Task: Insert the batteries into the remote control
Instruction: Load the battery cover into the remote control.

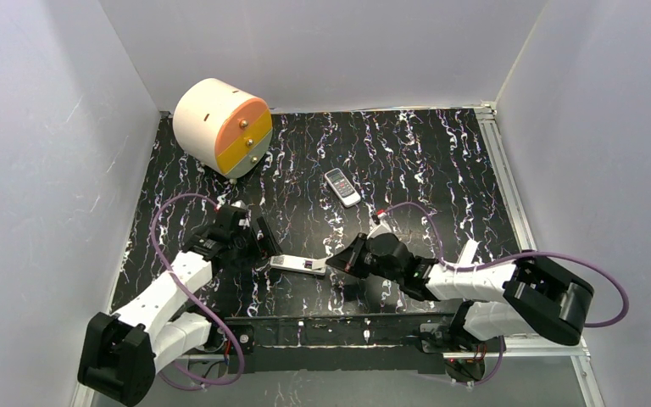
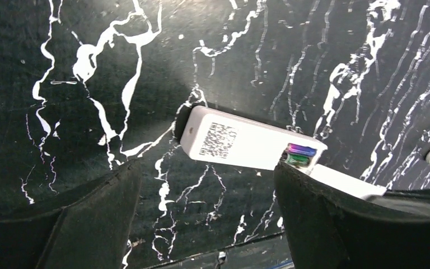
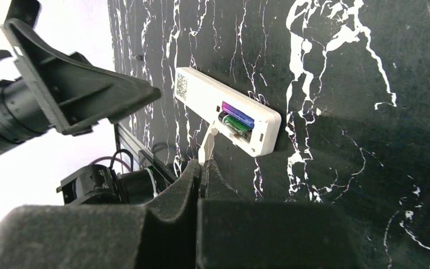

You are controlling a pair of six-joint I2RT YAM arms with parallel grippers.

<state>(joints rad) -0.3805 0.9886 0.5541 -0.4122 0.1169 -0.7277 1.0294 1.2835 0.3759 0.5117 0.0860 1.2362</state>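
Observation:
The white remote control (image 1: 297,264) lies back-up near the front edge, between my two grippers. Its battery bay is uncovered, with a purple battery (image 3: 238,114) and a green battery (image 3: 236,124) lying side by side in it; both batteries (image 2: 300,154) also show in the left wrist view. My left gripper (image 1: 261,244) stands open just left of the remote (image 2: 241,140), nothing between its fingers (image 2: 336,224). My right gripper (image 3: 204,165) is shut on a thin white battery cover (image 3: 209,143) that leans against the remote's bay end (image 3: 257,137).
A second, grey-faced remote (image 1: 342,186) lies further back at mid-table. A round cream drawer unit with orange and yellow fronts (image 1: 223,127) stands at the back left. White walls enclose the black marbled mat (image 1: 407,161); a metal rail (image 1: 509,186) runs along its right side.

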